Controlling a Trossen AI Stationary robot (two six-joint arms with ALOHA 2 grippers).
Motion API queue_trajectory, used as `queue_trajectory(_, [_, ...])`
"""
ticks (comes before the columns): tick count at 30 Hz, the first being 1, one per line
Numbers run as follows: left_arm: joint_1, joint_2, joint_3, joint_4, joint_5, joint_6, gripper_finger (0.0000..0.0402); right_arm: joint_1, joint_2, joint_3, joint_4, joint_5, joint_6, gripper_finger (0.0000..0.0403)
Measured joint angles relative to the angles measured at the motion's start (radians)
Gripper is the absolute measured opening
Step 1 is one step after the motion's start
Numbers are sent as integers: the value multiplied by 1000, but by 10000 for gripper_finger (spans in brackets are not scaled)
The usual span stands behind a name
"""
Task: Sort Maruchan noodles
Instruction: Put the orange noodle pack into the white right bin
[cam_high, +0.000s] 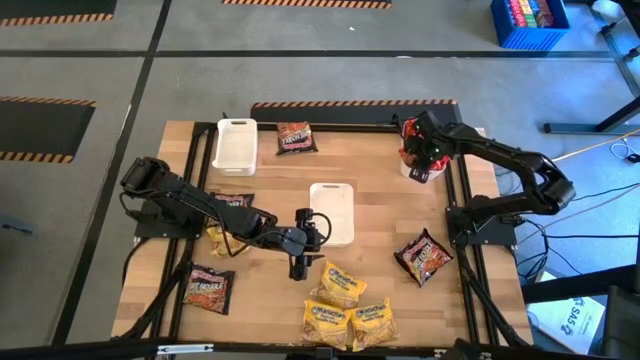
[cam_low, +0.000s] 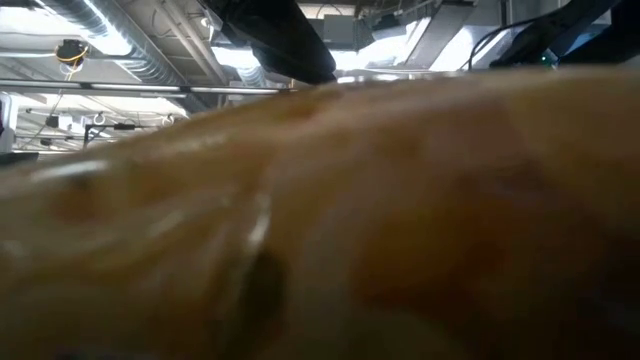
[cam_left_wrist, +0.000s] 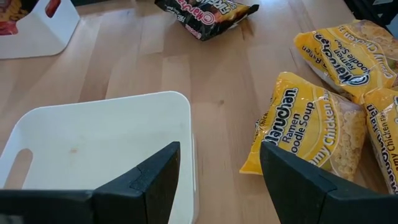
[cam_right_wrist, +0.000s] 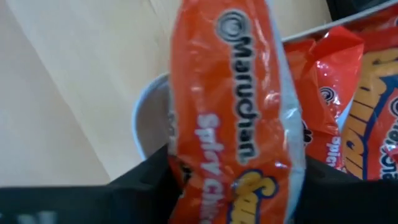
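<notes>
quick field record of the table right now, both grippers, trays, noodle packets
left gripper: open, empty, over the middle white tray's edge, near the yellow packets
right gripper: over the far-right tray, red packet between its fingers
far-left tray: looks empty
dark packets: one beside the far-left tray, one at the right, one near left

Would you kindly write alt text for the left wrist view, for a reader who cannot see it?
The left gripper, open and holding nothing, hovers at the rim of an empty white tray on the wooden table. Yellow Maruchan packets lie just beyond, and a dark packet farther off.
</notes>
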Motion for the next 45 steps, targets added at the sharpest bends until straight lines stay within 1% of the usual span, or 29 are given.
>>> queue_trajectory(4, [0, 0, 0, 0, 1, 0, 216, -1, 2, 10, -33, 58, 17, 246])
queue_trajectory(6, [0, 0, 0, 0, 13, 0, 216, -2, 3, 33, -77, 86, 24, 264])
queue_trajectory(8, [0, 0, 0, 0, 29, 0, 216, -2, 4, 61, -115, 88, 49, 274])
queue_trajectory(13, [0, 0, 0, 0, 34, 0, 216, -2, 2, 133, -221, 73, 62, 278])
queue_trajectory(18, [0, 0, 0, 0, 34, 0, 216, -2, 1, 195, -303, 75, 83, 266])
queue_trajectory(22, [2, 0, 0, 0, 34, 1, 216, -1, 0, 232, -354, 35, 104, 240])
queue_trajectory(25, [4, 0, 0, 0, 34, 1, 216, -1, -1, 241, -403, 55, 119, 200])
queue_trajectory(28, [5, 0, 0, 0, 33, 1, 216, -2, -1, 218, -426, 76, 126, 144])
queue_trajectory(32, [8, 0, 0, 0, 33, 13, 216, -1, -2, 183, -417, 164, 100, 59])
queue_trajectory(34, [9, 0, 0, 0, 33, 19, 216, -1, -3, 179, -410, 190, 77, 22])
queue_trajectory(36, [9, 0, 0, 1, 33, 19, 216, 0, -5, 175, -403, 193, 67, 10])
queue_trajectory(40, [9, 0, 0, 12, 33, 19, 216, 0, -6, 155, -373, 199, 37, 21])
queue_trajectory(45, [9, 0, 0, 19, 33, 19, 216, 0, -6, 117, -324, 194, -2, 5])
